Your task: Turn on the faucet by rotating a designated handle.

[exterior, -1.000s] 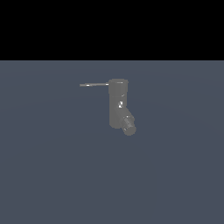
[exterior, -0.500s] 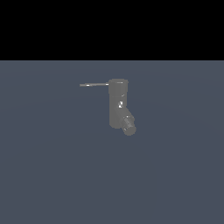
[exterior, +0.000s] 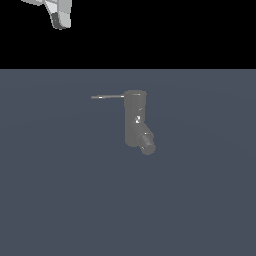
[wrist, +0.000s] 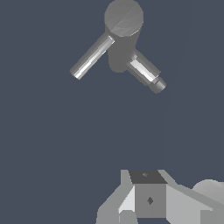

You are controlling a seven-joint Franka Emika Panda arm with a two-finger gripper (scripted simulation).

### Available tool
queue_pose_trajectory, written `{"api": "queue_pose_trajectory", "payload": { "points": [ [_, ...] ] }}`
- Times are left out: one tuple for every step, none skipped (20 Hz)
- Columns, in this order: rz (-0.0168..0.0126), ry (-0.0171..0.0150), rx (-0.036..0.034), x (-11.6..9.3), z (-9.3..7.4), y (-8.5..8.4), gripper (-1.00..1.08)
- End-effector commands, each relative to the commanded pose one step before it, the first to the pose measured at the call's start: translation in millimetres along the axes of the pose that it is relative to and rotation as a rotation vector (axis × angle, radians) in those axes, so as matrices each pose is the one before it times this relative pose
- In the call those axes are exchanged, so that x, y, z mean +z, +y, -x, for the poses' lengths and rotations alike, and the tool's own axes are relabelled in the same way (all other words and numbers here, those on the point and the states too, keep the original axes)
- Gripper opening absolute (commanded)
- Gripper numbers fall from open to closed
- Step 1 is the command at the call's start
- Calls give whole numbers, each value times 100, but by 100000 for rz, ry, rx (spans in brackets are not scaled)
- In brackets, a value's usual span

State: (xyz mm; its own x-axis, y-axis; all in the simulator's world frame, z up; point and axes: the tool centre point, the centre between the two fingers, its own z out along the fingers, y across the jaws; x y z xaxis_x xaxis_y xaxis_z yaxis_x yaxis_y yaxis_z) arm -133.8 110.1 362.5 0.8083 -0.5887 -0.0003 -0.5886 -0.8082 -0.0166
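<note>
While faucet [exterior: 135, 120] stays put, claw [exterior: 60, 17] newly visible above

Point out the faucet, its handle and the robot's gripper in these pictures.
faucet [exterior: 134, 120], exterior view, middle of the upright body.
handle [exterior: 107, 97], exterior view, midway along the thin rod.
gripper [exterior: 59, 15], exterior view, partly cropped at the picture's top edge.

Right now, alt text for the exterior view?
A small dark grey upright cylindrical faucet stands on a flat blue-grey floor, with a thin grey rod handle pointing to the exterior view's left. Part of the white robot gripper shows at the top edge, far above it.
</note>
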Motion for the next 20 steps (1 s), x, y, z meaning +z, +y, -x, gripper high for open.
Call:
{"api": "queue_pose_trajectory", "payload": {
  "points": [
    [-102, -40, 5094, 1126, -719, -1234, -100],
    [-1, -10, 1951, 434, -284, -476, -100],
    [1, -9, 1938, 431, -283, -472, -100],
    [2, -8, 1925, 427, -282, -468, -100],
    [4, -6, 1913, 424, -281, -464, -100],
    [6, -4, 1901, 421, -281, -461, -100],
    [8, -2, 1889, 418, -280, -457, -100],
    [10, 0, 1878, 416, -280, -454, -100],
    [13, 3, 1870, 413, -280, -451, -100],
    [16, 5, 1861, 411, -280, -448, -100],
    [19, 8, 1855, 410, -280, -446, -100],
    [22, 11, 1851, 409, -281, -444, -100],
    [26, 14, 1849, 408, -282, -443, -100],
    [29, 18, 1849, 408, -283, -442, -100],
    [33, 21, 1852, 409, -285, -442, -100],
    [37, 25, 1859, 410, -287, -443, -100],
    [41, 29, 1868, 413, -290, -444, -100],
    [46, 33, 1882, 416, -294, -447, -100],
    [50, 38, 1900, 420, -298, -450, -100],
    [54, 42, 1921, 424, -302, -455, -100]
  ]
}}
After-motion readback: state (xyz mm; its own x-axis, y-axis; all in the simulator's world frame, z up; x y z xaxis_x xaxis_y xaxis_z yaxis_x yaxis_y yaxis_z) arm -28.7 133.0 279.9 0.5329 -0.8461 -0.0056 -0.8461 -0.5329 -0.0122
